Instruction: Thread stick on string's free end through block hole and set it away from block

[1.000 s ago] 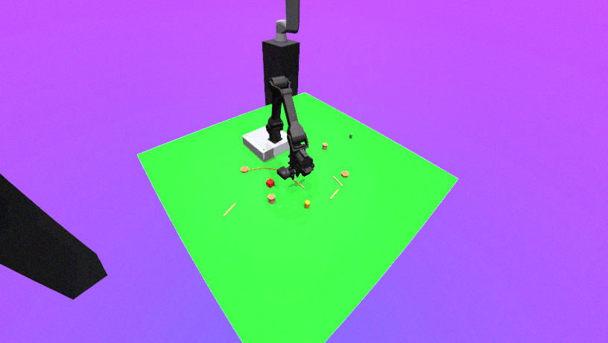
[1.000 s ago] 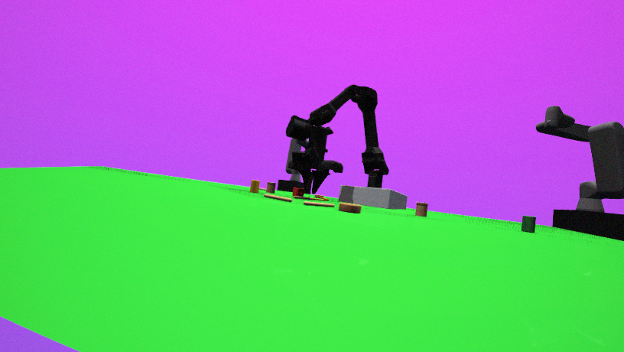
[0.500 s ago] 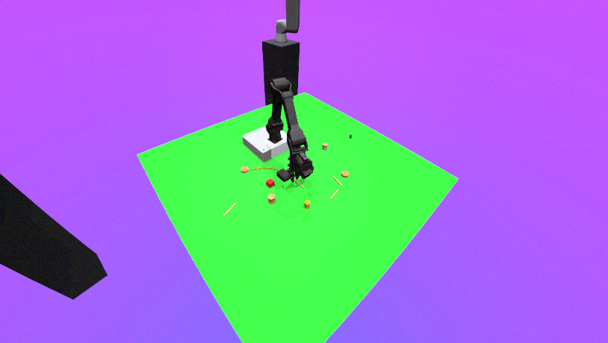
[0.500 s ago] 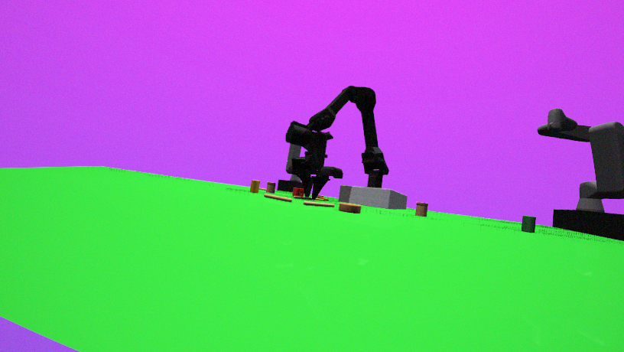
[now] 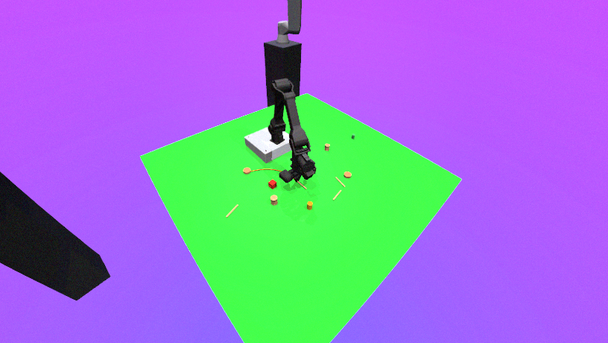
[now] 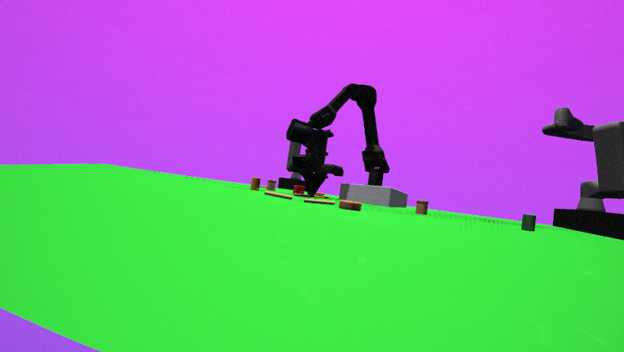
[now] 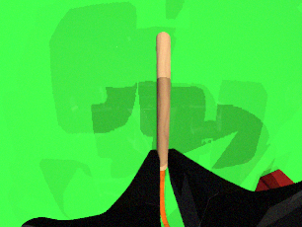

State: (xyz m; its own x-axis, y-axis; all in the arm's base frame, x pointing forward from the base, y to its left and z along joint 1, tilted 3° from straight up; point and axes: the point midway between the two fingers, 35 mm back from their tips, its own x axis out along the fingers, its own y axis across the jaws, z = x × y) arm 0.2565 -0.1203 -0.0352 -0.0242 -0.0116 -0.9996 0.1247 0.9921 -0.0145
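Observation:
My gripper [image 5: 296, 180] [image 6: 311, 194] [image 7: 161, 155] is shut on the thin wooden stick [image 5: 302, 185] [image 7: 163, 99] near its string end, low at the table. Most of the stick reaches out beyond the fingertips. The orange string [image 5: 266, 169] [image 7: 163, 197] runs from that end back between the fingers, then to the round wooden button [image 5: 247, 170]; part of it is hidden by the gripper. Two small upright wooden pieces, one [image 5: 273, 200] [image 6: 271, 184] in front and one [image 5: 326, 147] [image 6: 421, 206] farther back, stand on the table. No hole is visible in either, so I cannot tell which is the block.
A red cube [image 5: 272, 183] [image 6: 298, 190] [image 7: 277, 179] sits beside the gripper. Loose sticks [image 5: 232, 210] [image 5: 340, 182] [image 5: 337, 194], an orange cylinder [image 5: 309, 205] [image 6: 255, 184], a second round disc [image 5: 347, 174] [image 6: 349, 205] and a green cylinder [image 5: 352, 136] [image 6: 528, 222] are around.

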